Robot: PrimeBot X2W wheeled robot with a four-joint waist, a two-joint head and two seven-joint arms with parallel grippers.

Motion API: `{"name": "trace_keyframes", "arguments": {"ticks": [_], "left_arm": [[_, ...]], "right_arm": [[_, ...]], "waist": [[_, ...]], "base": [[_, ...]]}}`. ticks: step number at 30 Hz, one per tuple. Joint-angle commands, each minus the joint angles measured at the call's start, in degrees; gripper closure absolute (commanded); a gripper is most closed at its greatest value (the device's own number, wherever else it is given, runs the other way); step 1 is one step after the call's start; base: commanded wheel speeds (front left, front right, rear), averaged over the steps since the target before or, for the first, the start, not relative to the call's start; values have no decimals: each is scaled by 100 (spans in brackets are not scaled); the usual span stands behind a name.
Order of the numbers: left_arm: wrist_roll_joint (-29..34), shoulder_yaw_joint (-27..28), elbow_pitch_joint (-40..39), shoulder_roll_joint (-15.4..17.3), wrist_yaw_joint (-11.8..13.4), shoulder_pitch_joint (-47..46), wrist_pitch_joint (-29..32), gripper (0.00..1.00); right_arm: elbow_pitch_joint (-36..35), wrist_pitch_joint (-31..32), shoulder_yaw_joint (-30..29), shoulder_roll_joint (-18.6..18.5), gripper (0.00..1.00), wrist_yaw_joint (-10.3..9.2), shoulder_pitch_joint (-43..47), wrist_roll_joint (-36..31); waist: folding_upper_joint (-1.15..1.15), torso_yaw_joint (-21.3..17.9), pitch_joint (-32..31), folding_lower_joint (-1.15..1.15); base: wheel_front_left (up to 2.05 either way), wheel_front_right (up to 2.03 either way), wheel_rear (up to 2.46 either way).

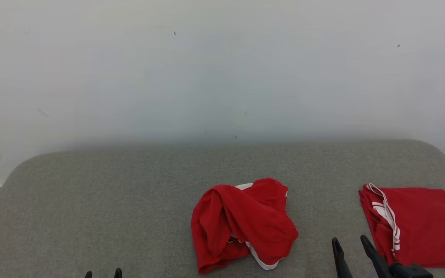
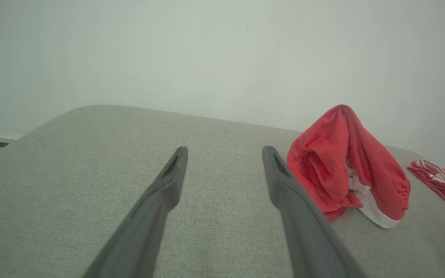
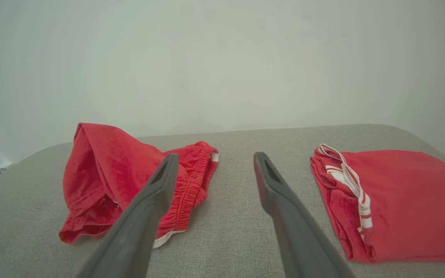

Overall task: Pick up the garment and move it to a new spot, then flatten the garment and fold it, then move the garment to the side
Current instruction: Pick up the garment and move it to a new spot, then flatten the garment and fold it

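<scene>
A crumpled red garment [image 1: 242,224] with white trim lies in a heap near the front middle of the grey padded surface [image 1: 129,200]; it also appears at the right of the left wrist view [image 2: 342,166] and at the left of the right wrist view [image 3: 110,173]. My right gripper [image 1: 352,243] is open just right of the heap, nothing between its fingers [image 3: 213,158]. My left gripper [image 1: 103,273] peeks in at the bottom left, well left of the garment, and its wrist view shows it open [image 2: 224,150] over bare fabric.
A second red garment [image 1: 419,224], folded flat with white stripes, lies at the right end of the surface, also seen in the right wrist view [image 3: 392,197]. A pale wall [image 1: 222,69] stands behind. The surface has rounded far corners and open room on the left.
</scene>
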Motion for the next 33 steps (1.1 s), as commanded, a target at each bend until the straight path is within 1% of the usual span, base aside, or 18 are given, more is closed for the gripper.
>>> {"name": "trace_keyframes", "arguments": {"ticks": [1,8,17,21,24,26,28,33], "left_arm": [[75,39,52,-36,-54,28,-16,0],[122,193,119,-100,-190,-45,-16,0],[109,356,129,-186,-298,-7,-16,0],[-109,402,102,-303,-382,-57,-16,0],[-184,211,176,-260,-441,-196,-5,0],[-288,76,254,-288,-448,-303,61,0],[-424,-72,363,-352,-470,-481,204,0],[-452,-683,664,-423,-504,-1095,507,0]], "right_arm": [[47,-40,55,3,0,-11,49,30],[72,-46,144,3,0,-11,11,49],[59,-27,126,3,0,-11,-20,34],[31,-3,140,3,0,-11,-42,39],[5,42,160,3,0,-11,-85,10],[-17,51,163,3,0,-11,-103,14],[-46,81,179,4,0,-11,-119,11],[-84,150,153,4,0,-11,-165,-70]], "waist": [[0,16,-4,0],[0,7,17,0],[0,-18,47,0],[0,-54,58,0],[0,-165,86,0],[0,-291,114,0],[0,-456,165,0],[0,-934,300,0]], "base": [[0,0,0],[0,0,0],[0,0,0],[0,0,0],[0,0,0],[0,0,0],[0,0,0],[0,0,0]]}}
